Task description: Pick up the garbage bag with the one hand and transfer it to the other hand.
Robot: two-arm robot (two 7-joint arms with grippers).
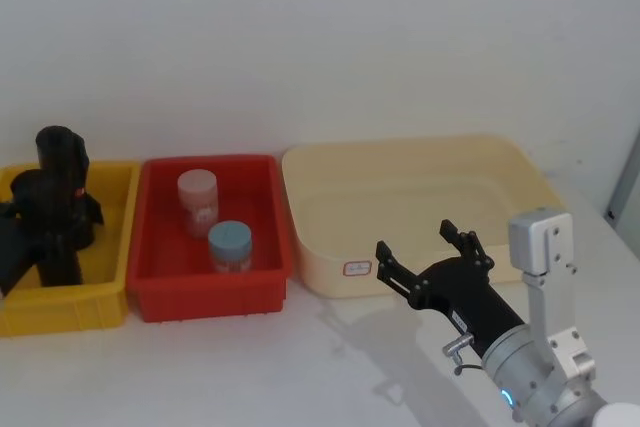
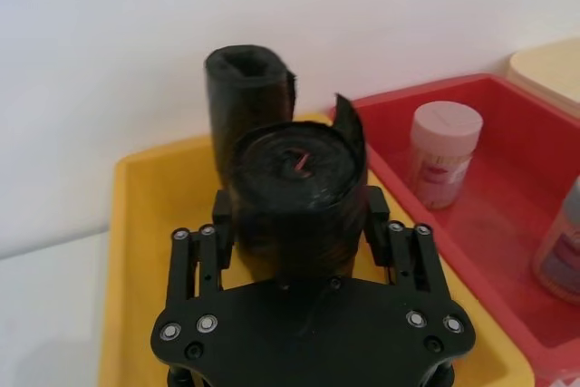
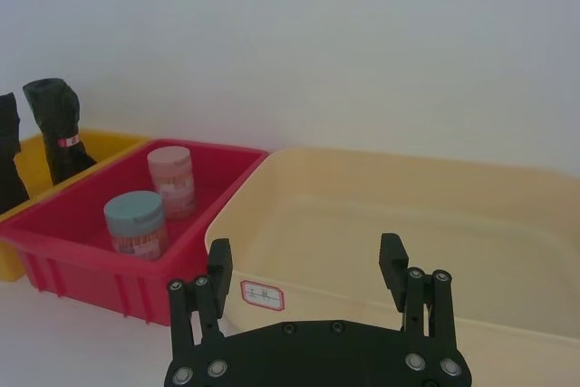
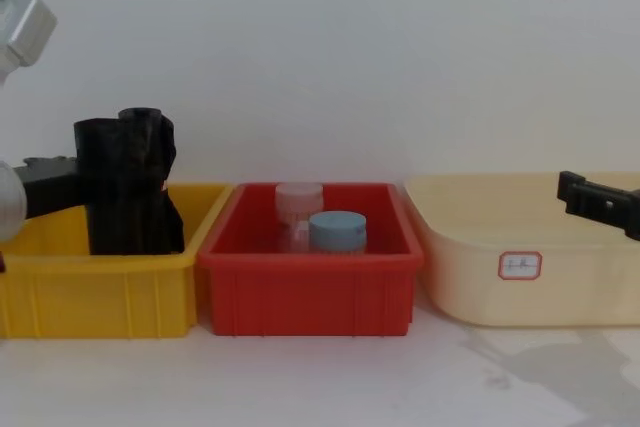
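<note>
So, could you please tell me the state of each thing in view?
left gripper, shut on the garbage bag
garbage bag, upright in the yellow bin
second black roll, upright, ungripped
right gripper, open, empty
pink-lidded jar, upright, capped
blue-lidded jar, upright, capped
cream tub, empty

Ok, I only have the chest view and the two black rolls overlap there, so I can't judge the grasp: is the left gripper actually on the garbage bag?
Observer: Yes. The left gripper has its jaws pressed on both sides of the garbage bag, which stands upright in the yellow bin.
Operator: Anything else caught?
Observer: No. The other roll stands beyond the bag, outside the jaws.
Operator: Is the receiving side ready?
Observer: The right gripper hovers before the cream tub, jaws open and empty.
</note>
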